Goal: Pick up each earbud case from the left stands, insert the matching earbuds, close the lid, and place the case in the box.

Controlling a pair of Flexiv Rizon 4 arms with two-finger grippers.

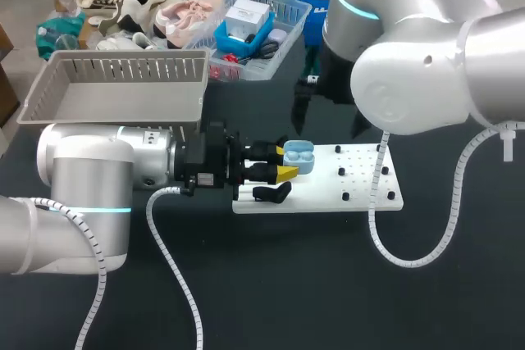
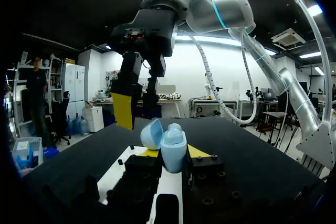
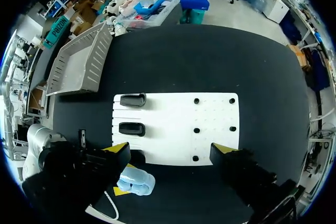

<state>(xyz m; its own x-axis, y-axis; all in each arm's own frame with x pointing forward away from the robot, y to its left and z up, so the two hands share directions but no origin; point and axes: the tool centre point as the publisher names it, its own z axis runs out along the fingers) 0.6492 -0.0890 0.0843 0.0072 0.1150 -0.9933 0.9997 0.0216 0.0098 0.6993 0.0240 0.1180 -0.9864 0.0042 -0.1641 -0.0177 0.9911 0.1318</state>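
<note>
A light-blue earbud case [image 1: 301, 156] with its lid up sits between the yellow tips of my left gripper [image 1: 286, 163], which is shut on it just over the white board's [image 1: 361, 179] left end. The left wrist view shows the open case [image 2: 173, 150] pinched from both sides, lid [image 2: 151, 133] tilted back. My right gripper [image 1: 330, 120] hangs open above the board, beyond the case. In the right wrist view its wide-spread fingertips [image 3: 118, 149] frame the board [image 3: 210, 114], with the case [image 3: 137, 182] below them. Three black stands [image 3: 132, 99] [image 3: 131, 128] sit on the board's left side.
A grey slatted box [image 1: 115, 88] stands at the back left of the table. Small black pegs [image 1: 342, 171] dot the board's right half. My right arm's white cable [image 1: 379, 227] loops down over the board's right end.
</note>
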